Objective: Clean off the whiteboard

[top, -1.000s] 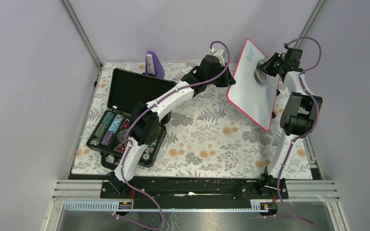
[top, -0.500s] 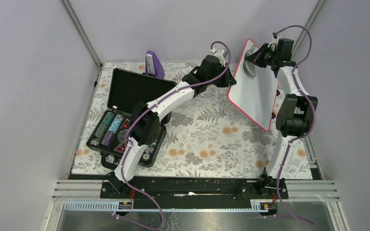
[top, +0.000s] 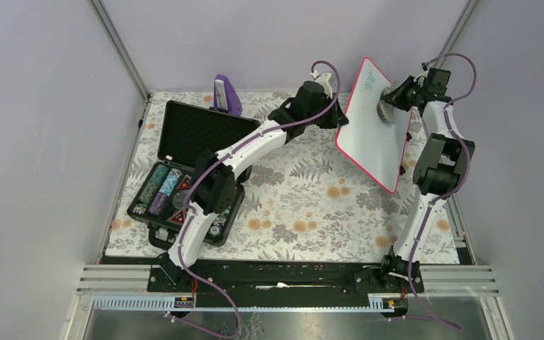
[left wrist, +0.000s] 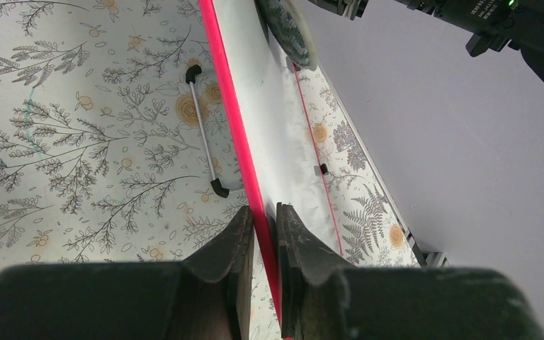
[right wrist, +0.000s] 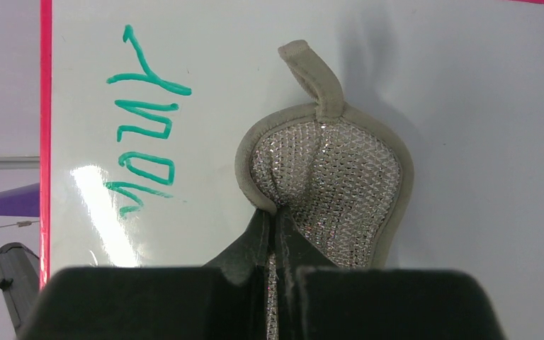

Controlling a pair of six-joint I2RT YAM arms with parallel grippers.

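Note:
The whiteboard point(top: 372, 127), white with a red-pink rim, stands tilted on edge at the back right. Green handwriting point(right wrist: 142, 138) sits near its top left in the right wrist view. My left gripper point(top: 334, 117) is shut on the board's red rim point(left wrist: 244, 163), one finger on each face. My right gripper point(top: 389, 101) is shut on a round grey mesh eraser pad point(right wrist: 333, 191) and presses it against the board face, right of the writing. The pad also shows in the left wrist view point(left wrist: 288, 32).
An open black case point(top: 184, 166) with poker chips lies at the left. A purple stand point(top: 225, 94) is at the back. A small metal bar with black ends point(left wrist: 204, 131) lies on the floral mat point(top: 297, 205) behind the board.
My right gripper went up to the board's top edge with the pad, then came back down and to the right onto the board face. The left gripper and board held still.

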